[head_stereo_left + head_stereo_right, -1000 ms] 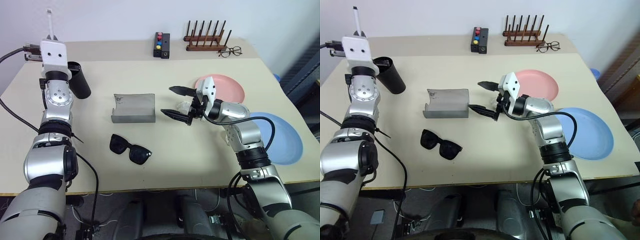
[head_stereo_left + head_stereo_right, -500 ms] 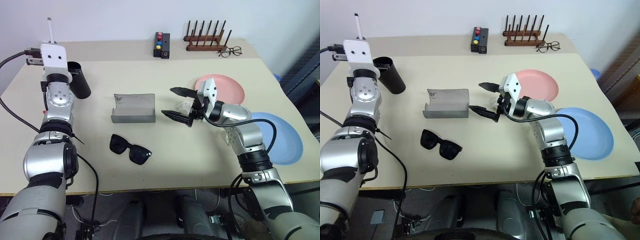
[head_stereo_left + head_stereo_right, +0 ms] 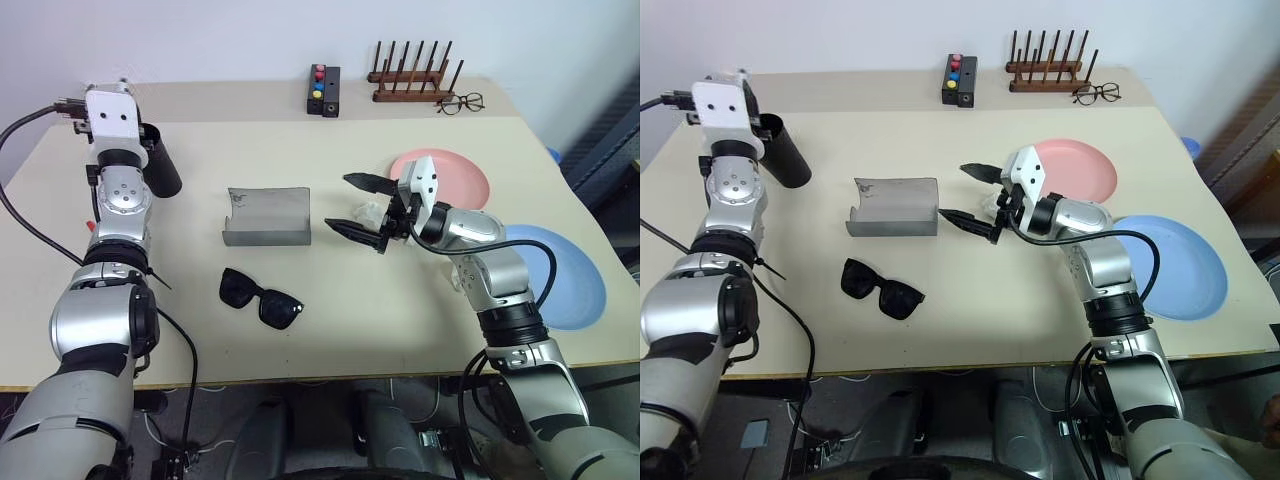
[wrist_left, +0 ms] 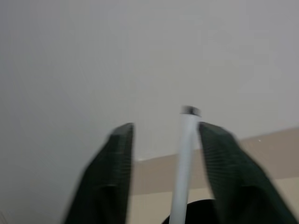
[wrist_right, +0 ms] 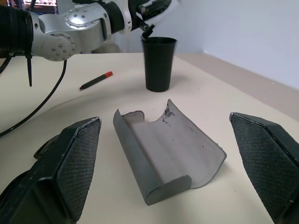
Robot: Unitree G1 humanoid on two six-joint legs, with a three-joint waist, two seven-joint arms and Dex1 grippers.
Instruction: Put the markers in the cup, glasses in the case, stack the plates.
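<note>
- Two head views: left gripper (image 3: 120, 85) stands above the black cup (image 3: 160, 160), and the white marker that stood up from it a second ago has dropped. Sunglasses (image 3: 261, 297) lie beside the open grey case (image 3: 266, 215).
- Left wrist view: jaws parted, white marker (image 4: 183, 163) sliding free toward the cup; one marker nearly done.
- Right wrist view: right gripper (image 5: 177, 163) wide open, empty, facing the case; red-ended marker (image 5: 96, 80) remains on the table (image 5: 56, 107).
- No legible writing.

I see a beige table (image 3: 400, 330) against a plain pale wall (image 3: 230, 35), grey floor (image 3: 320, 430) beneath.
</note>
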